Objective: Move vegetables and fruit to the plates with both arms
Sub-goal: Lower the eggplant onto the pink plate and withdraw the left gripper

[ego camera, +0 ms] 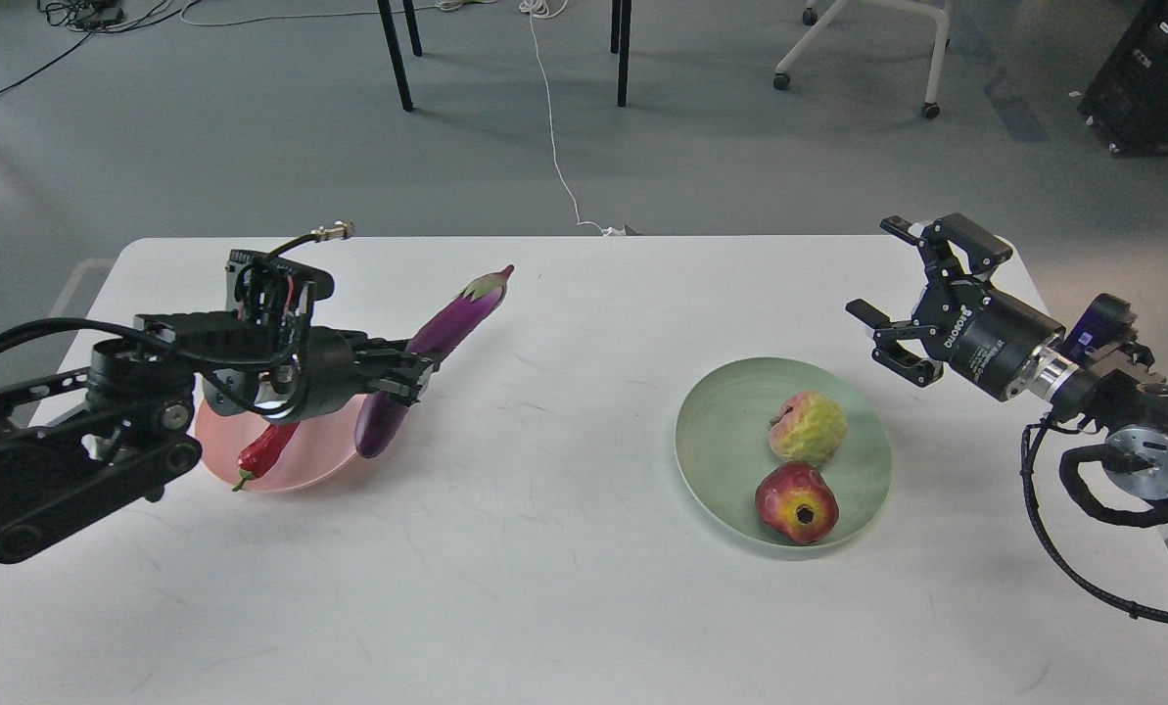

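Observation:
My left gripper [405, 374] is shut on the purple eggplant [442, 333] and holds it tilted in the air over the right edge of the pink plate [300, 460], cap end up and to the right. The red chili pepper [265, 448] lies on the pink plate, partly hidden by my left arm. The mint green plate [721, 441] at the right holds the bumpy yellow-green fruit [808, 427] and the dark red pomegranate [797, 502]. My right gripper [887, 294] is open and empty, above the table to the right of the green plate.
The white table [564, 587] ends at its far edge behind the plates. Beyond it on the grey floor are black table legs [395, 54], a white cable [554, 127] and a wheeled chair base [867, 59].

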Tool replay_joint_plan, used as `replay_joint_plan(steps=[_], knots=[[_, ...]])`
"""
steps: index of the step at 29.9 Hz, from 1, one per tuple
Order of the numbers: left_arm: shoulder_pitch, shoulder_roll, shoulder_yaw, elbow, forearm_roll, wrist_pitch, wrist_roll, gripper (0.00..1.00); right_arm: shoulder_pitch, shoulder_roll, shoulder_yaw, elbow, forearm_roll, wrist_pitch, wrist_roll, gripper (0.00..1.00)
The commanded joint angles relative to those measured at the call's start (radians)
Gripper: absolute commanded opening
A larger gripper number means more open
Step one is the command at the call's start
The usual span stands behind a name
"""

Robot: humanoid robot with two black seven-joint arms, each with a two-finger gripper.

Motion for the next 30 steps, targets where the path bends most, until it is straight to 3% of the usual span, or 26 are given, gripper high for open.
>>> replay_joint_plan(steps=[1,5,7,8,9,11,23,30], knots=[[0.060,0.126,0.013,-0.002,-0.001,0.008,-0.071,0.12,0.000,0.003,0.000,0.000,0.000,-0.002,0.000,0.97],[0.122,0.177,0.013,-0.002,-0.001,0.038,-0.096,0.16,0.000,0.003,0.000,0.000,-0.002,-0.002,0.000,0.97],[0.151,0.188,0.013,-0.002,-0.001,0.057,-0.102,0.24,0.000,0.003,0.000,0.000,-0.002,-0.002,0.000,0.97],[0.163,0.188,0.012,0.001,-0.003,0.064,-0.104,0.36,0.000,0.003,0.000,-0.002,-0.002,-0.002,0.000,0.97],[0.166,0.188,0.010,0.002,-0.003,0.072,-0.105,0.54,0.000,0.003,0.000,-0.002,-0.002,-0.002,0.000,0.97],[0.166,0.188,0.009,0.007,-0.003,0.092,-0.105,1.00,0.000,0.003,0.000,-0.002,-0.002,-0.002,0.000,0.97],[0.151,0.240,-0.096,0.022,-0.208,0.098,-0.137,1.00,0.008,-0.002,0.002,-0.003,-0.003,-0.005,0.000,0.97],[0.165,0.124,-0.238,0.024,-0.715,0.132,-0.220,1.00,0.008,0.017,0.055,-0.007,-0.002,-0.020,0.000,0.99]])
